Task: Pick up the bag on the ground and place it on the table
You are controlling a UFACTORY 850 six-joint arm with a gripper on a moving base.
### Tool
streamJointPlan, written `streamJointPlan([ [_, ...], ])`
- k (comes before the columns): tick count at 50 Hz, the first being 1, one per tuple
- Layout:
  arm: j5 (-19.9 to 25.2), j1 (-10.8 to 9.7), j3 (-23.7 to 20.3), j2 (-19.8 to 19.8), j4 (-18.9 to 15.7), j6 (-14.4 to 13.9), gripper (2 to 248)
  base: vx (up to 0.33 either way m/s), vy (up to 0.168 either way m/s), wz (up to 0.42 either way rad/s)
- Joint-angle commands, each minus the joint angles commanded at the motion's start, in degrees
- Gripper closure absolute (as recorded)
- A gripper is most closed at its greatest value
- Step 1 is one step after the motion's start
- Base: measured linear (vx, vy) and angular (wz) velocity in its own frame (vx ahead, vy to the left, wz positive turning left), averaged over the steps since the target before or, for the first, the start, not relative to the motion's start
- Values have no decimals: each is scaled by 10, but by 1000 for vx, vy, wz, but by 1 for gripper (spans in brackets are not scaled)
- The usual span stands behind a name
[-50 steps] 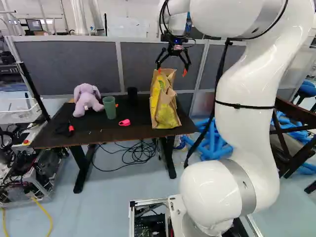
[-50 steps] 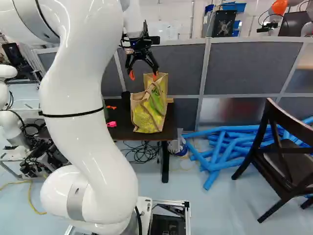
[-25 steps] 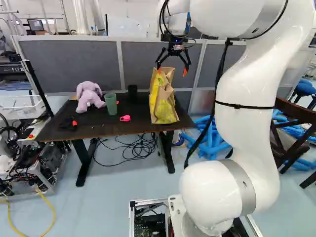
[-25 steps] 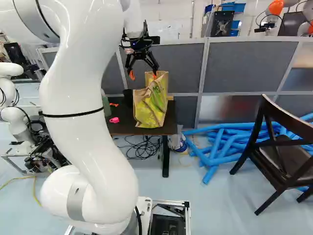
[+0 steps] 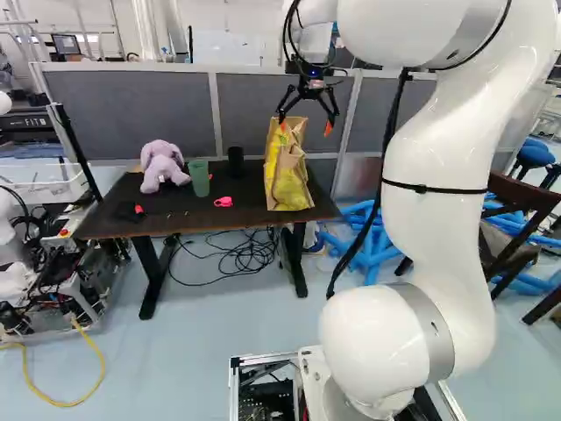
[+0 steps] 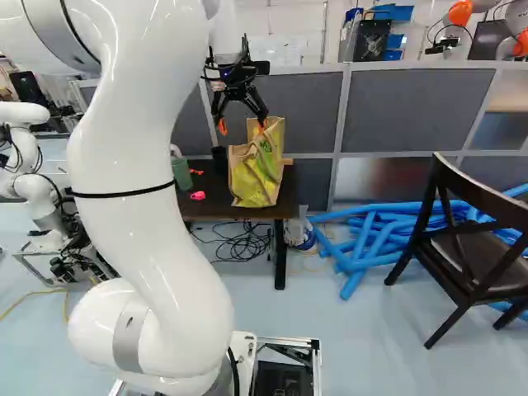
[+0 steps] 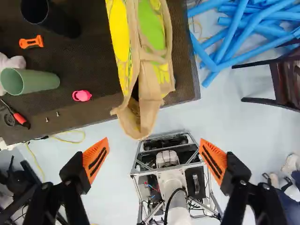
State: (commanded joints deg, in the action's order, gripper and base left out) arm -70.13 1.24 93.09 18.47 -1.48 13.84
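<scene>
- Lilac plush toy (image 5: 161, 167) sits towards the left end of the dark tabletop (image 5: 245, 216), well apart from the task's bag.
- Right of it stand the green cup (image 5: 198, 178), a small pink piece (image 5: 223, 202) nearer the edge, and the black cup (image 5: 235, 162) farther back; they crowd the middle, which probably makes the right end the sensible spot for a tall load.
- The paper-brown, yellow and green bag (image 5: 287, 182) is on that right end, upright on its own base, close to the near edge. It looks placed, so the task seems all but done.
- The pincer (image 5: 305, 127) is spread wide with nothing gripped, its orange pads well apart by the bag's top. One pad may be brushing the rim; the base views leave that doubtful. A straight, slow retreat should avoid snagging a handle and tipping the bag.
- Behind, the grey partition (image 5: 145, 114) limits reach on the far side.
- Farther right, blue tubes (image 6: 363, 243) and the dark wooden chair (image 6: 474, 239) would hinder driving that way.
</scene>
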Motion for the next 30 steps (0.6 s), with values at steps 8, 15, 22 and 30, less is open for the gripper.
streamJointPlan([
  [8, 0, 0, 0, 0, 0, 0, 3, -141, 0, 2],
  [15, 0, 0, 0, 0, 0, 0, 3, -134, -4, 3],
  [22, 0, 0, 0, 0, 0, 0, 3, -134, -4, 6],
  [30, 0, 0, 0, 0, 0, 0, 3, -135, -7, 6],
])
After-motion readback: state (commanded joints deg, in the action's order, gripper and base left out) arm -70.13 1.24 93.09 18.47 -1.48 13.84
